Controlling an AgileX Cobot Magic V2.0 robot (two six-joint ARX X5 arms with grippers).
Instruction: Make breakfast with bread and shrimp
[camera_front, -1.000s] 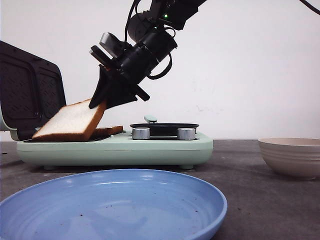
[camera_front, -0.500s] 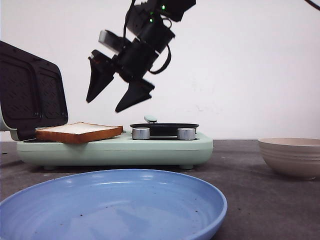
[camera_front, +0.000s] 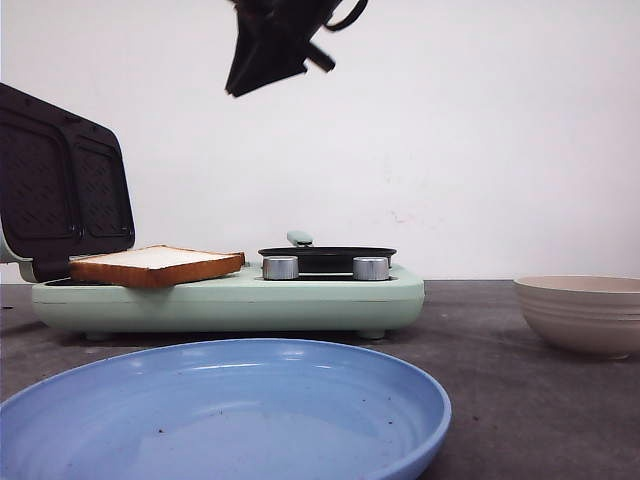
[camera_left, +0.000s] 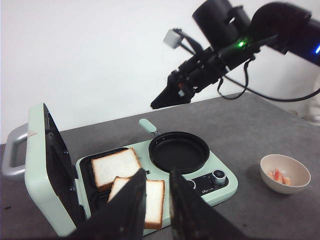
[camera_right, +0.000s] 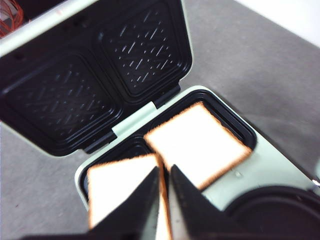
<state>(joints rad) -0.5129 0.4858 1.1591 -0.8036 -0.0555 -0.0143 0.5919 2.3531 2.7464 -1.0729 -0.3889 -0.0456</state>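
Two slices of bread lie in the open sandwich maker (camera_left: 165, 172): one (camera_left: 116, 167) flat in the far tray, the other (camera_left: 152, 202) overlapping it and resting over the near rim. From the front a slice's white top and crust edge (camera_front: 157, 265) show. My right gripper (camera_front: 235, 88) hangs high above the bread, shut and empty; its tips (camera_right: 165, 171) point down over both slices. My left gripper (camera_left: 158, 182) hovers on the near side, narrowly open, holding nothing. The shrimp (camera_left: 278, 176) lies in a small white bowl (camera_left: 285, 170).
The maker's black ribbed lid (camera_front: 60, 190) stands upright at the left. A black round pan (camera_front: 327, 255) sits in the maker's right half, behind two knobs (camera_front: 281, 267). A large blue plate (camera_front: 220, 400) fills the foreground and a beige bowl (camera_front: 580, 310) stands at the right.
My right gripper let go of the bread slice, which dropped flat onto the maker. It then rose to the top of the view and shut.
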